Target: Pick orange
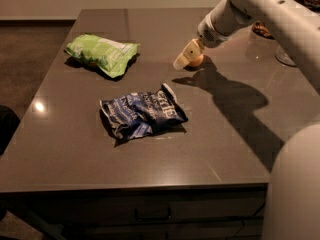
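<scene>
The orange (196,61) is small and round and sits on the dark grey table (75,144), towards the back, right of centre. Most of it is hidden behind my gripper. My gripper (184,57) has a cream-coloured tip and comes down from the upper right on the white arm (260,9). The tip is right at the orange's left side, low over the table. Whether it touches the fruit does not show.
A green snack bag (102,54) lies at the back left. A crumpled blue snack bag (142,115) lies mid-table, in front of the orange. A clear glass (286,56) and a brown item (262,30) stand at the far right. The table's front edge (135,185) is near.
</scene>
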Robot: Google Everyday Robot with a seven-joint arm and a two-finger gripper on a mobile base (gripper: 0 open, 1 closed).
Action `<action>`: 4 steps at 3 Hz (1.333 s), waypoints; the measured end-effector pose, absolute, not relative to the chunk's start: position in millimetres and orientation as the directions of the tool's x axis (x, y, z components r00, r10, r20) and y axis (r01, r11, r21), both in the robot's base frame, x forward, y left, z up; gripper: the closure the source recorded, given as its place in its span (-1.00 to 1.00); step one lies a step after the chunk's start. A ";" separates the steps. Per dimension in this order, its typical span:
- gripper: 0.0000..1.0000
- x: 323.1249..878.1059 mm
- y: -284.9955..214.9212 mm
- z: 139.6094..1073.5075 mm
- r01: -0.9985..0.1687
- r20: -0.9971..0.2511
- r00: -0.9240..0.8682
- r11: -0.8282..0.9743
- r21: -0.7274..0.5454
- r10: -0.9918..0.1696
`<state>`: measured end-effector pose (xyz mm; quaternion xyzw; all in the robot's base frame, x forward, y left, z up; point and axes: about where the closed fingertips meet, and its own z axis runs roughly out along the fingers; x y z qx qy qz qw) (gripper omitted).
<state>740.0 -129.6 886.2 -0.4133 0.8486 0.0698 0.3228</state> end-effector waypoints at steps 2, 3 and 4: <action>-0.48 757.7 -140.6 862.5 -0.740 -0.572 -0.492 0.662 -0.123 -0.656; -0.01 750.8 -137.4 868.1 -0.762 -0.572 -0.475 0.637 -0.112 -0.668; 0.46 740.0 -138.7 901.7 -0.780 -0.593 -0.437 0.613 -0.123 -0.676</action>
